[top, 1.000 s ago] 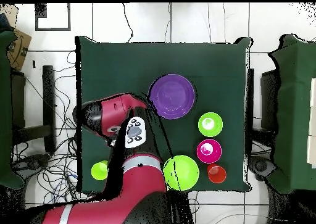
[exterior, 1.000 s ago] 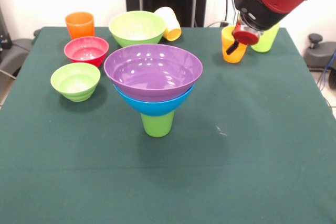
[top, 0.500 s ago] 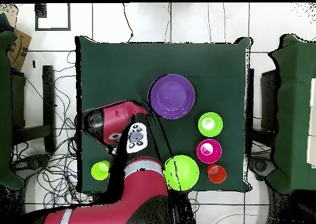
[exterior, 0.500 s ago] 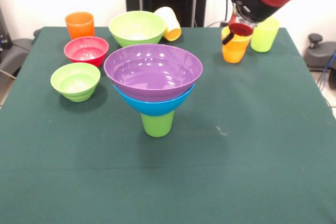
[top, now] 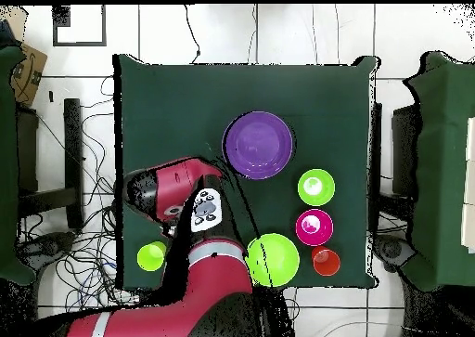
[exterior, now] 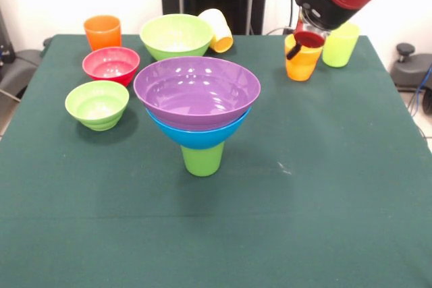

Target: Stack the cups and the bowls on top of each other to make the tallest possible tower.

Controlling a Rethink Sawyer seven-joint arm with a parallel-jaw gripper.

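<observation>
The tower stands mid-table: a green cup (exterior: pixel 202 159) carries the blue bowl (exterior: pixel 196 137), and the purple bowl (exterior: pixel 196 90) sits in that; from overhead only the purple bowl (top: pixel 259 145) shows. My gripper (exterior: pixel 306 40) hangs at the far right, just over the mouth of the orange-yellow cup (exterior: pixel 301 63); its state does not show. A yellow-green cup (exterior: pixel 340 44) (top: pixel 150 254) stands beside it. At the far left are an orange cup (exterior: pixel 102 32), a red bowl (exterior: pixel 111 65) and a small lime bowl (exterior: pixel 97 103); at the back middle are a large lime bowl (exterior: pixel 176 35) and a tipped pale yellow cup (exterior: pixel 217 30).
The green cloth table (exterior: pixel 324 187) holds everything. In the overhead view my red arm (top: pixel 176 189) covers the orange-yellow cup. Black chairs and cables lie around the table's sides.
The arm has drawn back a little, so the gripper's end went from in front of the orange-yellow cup to above its rim. No cup or bowl has moved.
</observation>
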